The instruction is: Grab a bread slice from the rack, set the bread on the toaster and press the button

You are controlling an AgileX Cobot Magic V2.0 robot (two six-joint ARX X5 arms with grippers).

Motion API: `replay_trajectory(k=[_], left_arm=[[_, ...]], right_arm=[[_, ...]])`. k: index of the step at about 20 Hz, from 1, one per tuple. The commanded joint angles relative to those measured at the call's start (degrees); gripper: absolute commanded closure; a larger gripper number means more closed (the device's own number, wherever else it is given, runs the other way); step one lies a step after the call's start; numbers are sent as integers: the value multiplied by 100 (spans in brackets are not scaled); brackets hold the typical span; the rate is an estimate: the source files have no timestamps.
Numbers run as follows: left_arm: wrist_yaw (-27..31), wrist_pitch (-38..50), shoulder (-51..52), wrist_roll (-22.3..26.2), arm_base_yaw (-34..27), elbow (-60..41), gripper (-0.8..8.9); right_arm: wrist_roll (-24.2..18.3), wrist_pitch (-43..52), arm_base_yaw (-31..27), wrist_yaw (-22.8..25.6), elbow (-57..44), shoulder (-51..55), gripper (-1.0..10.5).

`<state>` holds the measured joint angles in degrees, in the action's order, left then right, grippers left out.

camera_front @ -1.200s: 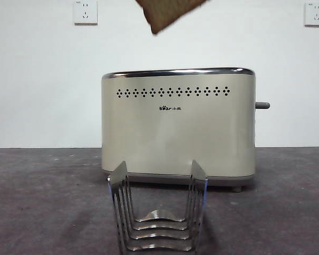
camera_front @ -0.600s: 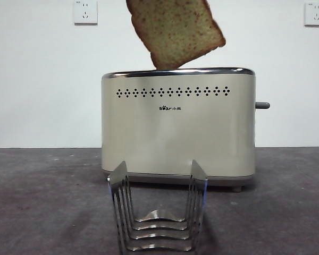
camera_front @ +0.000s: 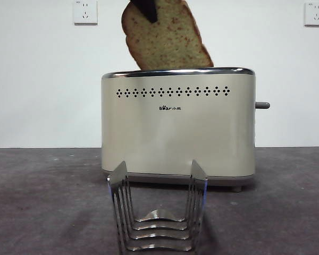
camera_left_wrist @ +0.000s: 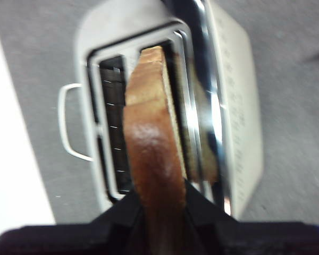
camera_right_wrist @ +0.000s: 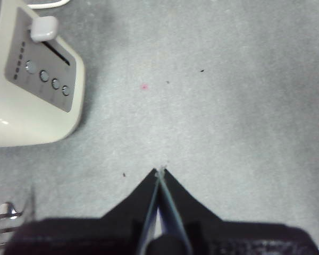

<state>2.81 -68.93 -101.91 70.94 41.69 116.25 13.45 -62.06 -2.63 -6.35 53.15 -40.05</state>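
left gripper (camera_left_wrist: 158, 199) pinches slice of bread (camera_front: 165, 40), tilted, over toaster (camera_front: 178, 127) | right gripper (camera_right_wrist: 160, 172) pressed together

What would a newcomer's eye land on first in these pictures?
The slice of bread, tilted, its lower edge hidden behind the top rim of the toaster, with the left gripper clamped on its crust right over the slot. Next, the shiny rack in the foreground, holding no bread. The right gripper hangs shut over bare table near the toaster's control end.
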Motion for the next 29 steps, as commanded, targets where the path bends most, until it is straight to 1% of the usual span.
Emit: replay_trajectory(k=[1, 8, 13, 18, 19, 22, 29], left_arm=[[-24, -66, -140, 127, -17, -15, 823], [22, 258, -387, 127, -15, -15, 823], [48, 273, -527, 129, -15, -15, 823], [658, 505, -678, 131, 85, -15, 823], [710, 551, -686, 136, 105, -15, 823], [732, 680, -686, 175, 197, -15, 823], [732, 680, -699, 166, 304, -15, 823]], right_arm=[[-48, 39, 2, 44, 28, -13, 945], [-46, 35, 2, 46, 28, -35, 945], [-46, 48, 2, 85, 28, -35, 945], [-46, 57, 2, 87, 28, -35, 945], [-44, 63, 2, 87, 28, -35, 945], [-44, 103, 2, 87, 28, -72, 945], [-44, 114, 2, 83, 26, -330, 945]])
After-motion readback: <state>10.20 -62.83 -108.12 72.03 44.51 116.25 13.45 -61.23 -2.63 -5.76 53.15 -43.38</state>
